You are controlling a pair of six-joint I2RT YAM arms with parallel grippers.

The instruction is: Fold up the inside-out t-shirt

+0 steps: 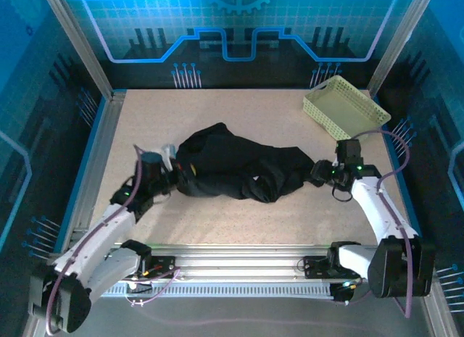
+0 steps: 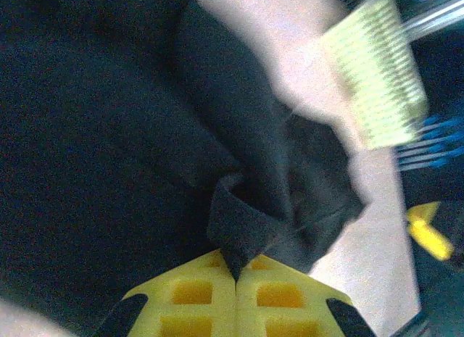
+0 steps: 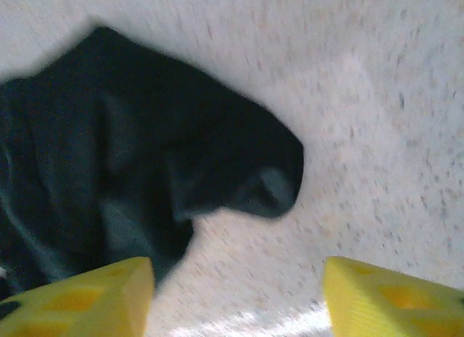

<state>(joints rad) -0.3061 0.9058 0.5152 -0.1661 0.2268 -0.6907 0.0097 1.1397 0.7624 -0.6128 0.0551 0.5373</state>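
The inside-out t-shirt [image 1: 232,167] lies bunched in the middle of the desk [image 1: 217,112], not yet spread, so this looks like the opening step: taking hold of the two ends to pull the cloth flat before any fold is made.

The left claw [image 1: 174,179] sits at the left end of the heap. In its wrist view the two yellow fingers [image 2: 196,293] are pressed together, with a ridge of black cloth pinched at their tips, so it is closed on the t-shirt. The right claw [image 1: 317,170] is at the right end. Its fingers [image 3: 94,293] stand well apart with bare desk between them, and the rounded tip of the cloth [image 3: 268,185] lies just beyond them, so it grips nothing.

The heap's long axis runs left to right across the desk, thicker and humped toward the far left and tapering to a narrow end at the right. Which end is neck and which is hem I cannot tell from the folds.

As I judge it, the next move asks the right claw to take hold of that tapered tip. The pale basket [image 1: 344,109] stands at the far right, well apart from the cloth
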